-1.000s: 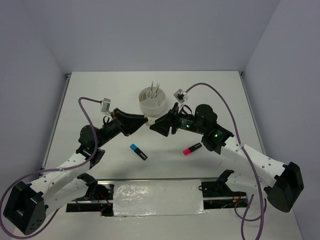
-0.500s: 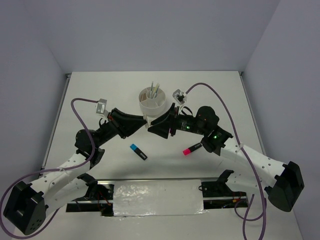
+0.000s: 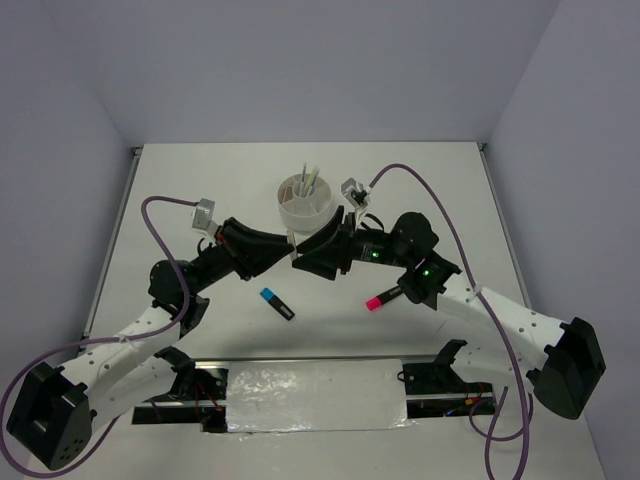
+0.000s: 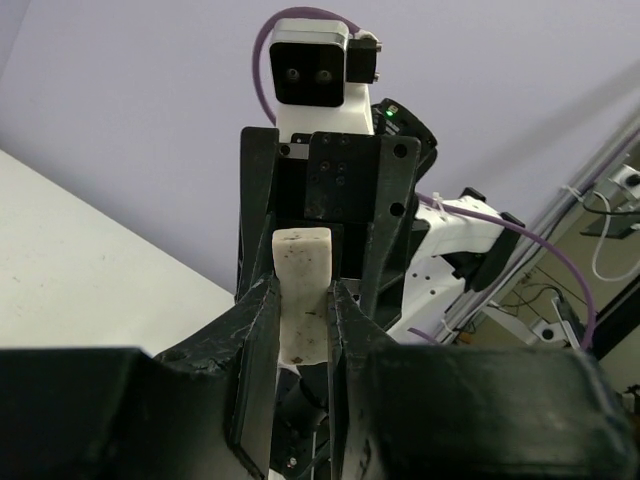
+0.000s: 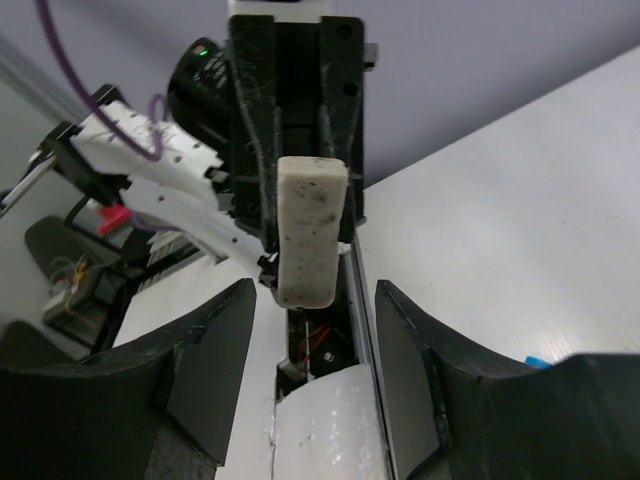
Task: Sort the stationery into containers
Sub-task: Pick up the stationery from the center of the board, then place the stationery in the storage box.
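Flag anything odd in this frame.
The eraser is in mid-air near the cup, clamped in the left gripper and facing the open right gripper. Its surface is speckled with dirt.

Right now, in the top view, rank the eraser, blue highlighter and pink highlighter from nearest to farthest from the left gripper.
1. Eraser: clamped in the left gripper.
2. Blue highlighter: lying loose, just near-left of it.
3. Pink highlighter: farthest, off to the right side.
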### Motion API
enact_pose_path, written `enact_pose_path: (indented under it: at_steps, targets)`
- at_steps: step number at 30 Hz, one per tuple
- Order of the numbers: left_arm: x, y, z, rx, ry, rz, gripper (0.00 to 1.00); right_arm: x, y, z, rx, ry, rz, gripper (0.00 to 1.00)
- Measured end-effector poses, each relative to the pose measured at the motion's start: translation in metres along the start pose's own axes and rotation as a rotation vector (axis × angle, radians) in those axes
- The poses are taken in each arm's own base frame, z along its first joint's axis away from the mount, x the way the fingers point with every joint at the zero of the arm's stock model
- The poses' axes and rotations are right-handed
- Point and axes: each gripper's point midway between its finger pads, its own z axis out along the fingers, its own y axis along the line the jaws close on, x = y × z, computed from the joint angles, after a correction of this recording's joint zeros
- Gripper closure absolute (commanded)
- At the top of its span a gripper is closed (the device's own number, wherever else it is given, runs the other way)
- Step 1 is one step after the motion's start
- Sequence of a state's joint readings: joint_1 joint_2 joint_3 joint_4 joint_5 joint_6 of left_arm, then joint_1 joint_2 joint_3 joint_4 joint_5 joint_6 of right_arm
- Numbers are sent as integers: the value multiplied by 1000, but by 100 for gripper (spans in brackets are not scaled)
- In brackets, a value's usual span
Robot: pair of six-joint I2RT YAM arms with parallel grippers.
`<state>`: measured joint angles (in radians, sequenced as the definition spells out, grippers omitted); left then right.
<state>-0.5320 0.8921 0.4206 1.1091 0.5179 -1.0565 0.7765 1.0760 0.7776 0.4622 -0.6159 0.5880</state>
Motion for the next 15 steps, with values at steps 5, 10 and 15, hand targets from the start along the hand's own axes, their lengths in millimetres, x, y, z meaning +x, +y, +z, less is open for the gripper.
enact_pose_path:
  at_steps: [5,10,15]
  targets:
    - [0,-8,-1,34,8,-6,100,0,11,0,-60,12,-6,39]
    - [1,-11,-3,29,14,-9,100,-1,12,0,-64,8,-10,48]
    - [1,-11,-3,27,15,-9,100,-4,13,2,-73,-3,-14,51]
